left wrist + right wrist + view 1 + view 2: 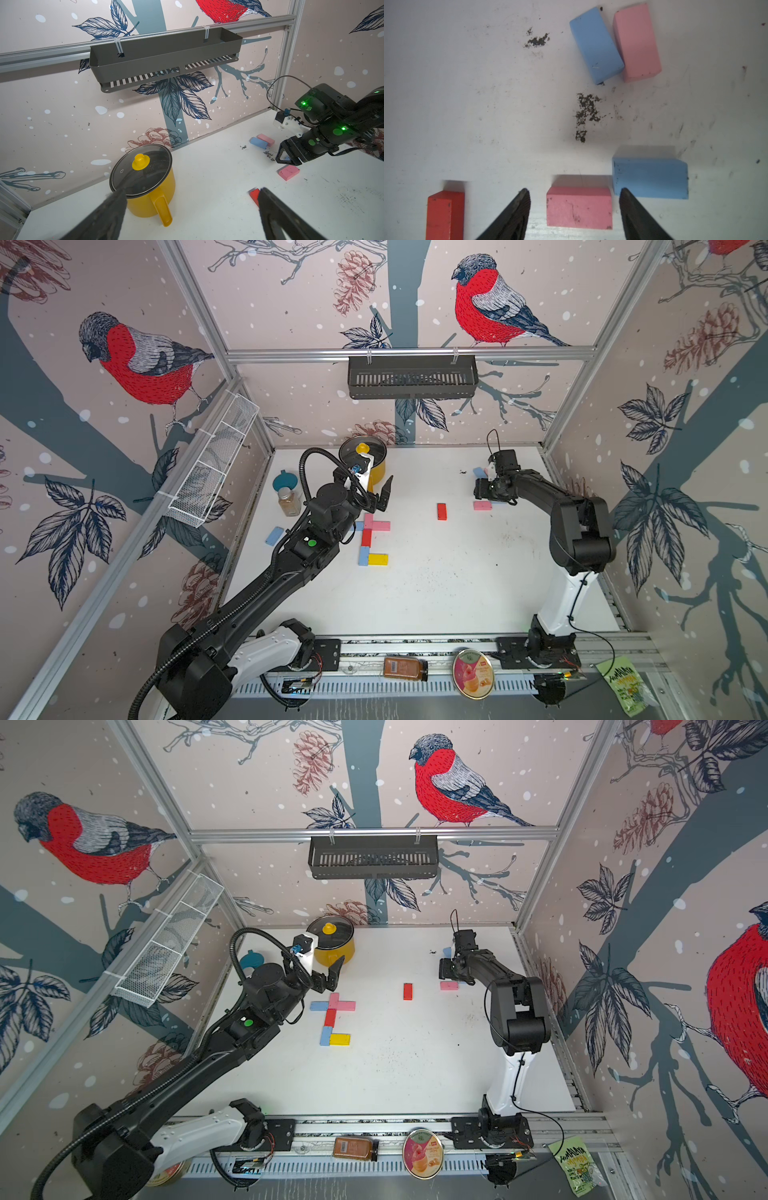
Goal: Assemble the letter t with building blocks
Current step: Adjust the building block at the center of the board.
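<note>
In both top views, building blocks lie joined on the white table: pink (376, 524), red (366, 537), blue (364, 556) and yellow (377, 559). My left gripper (384, 495) (192, 190) hovers open and empty just behind them. A loose red block (441, 511) (254, 194) lies mid-table. At the far right my right gripper (482, 489) (574, 190) points down, its open jaws above the table just behind a pink block (579, 207) (482, 505). A blue block (650, 178) lies beside it, and a blue (596, 45) and pink (636, 41) pair lies further back.
A yellow pot (376, 472) with a glass lid stands at the back, close to my left gripper. A spice jar (289, 501), a teal lid (284, 481) and a stray blue block (274, 536) sit at the left. Dark crumbs (585, 112) dot the table.
</note>
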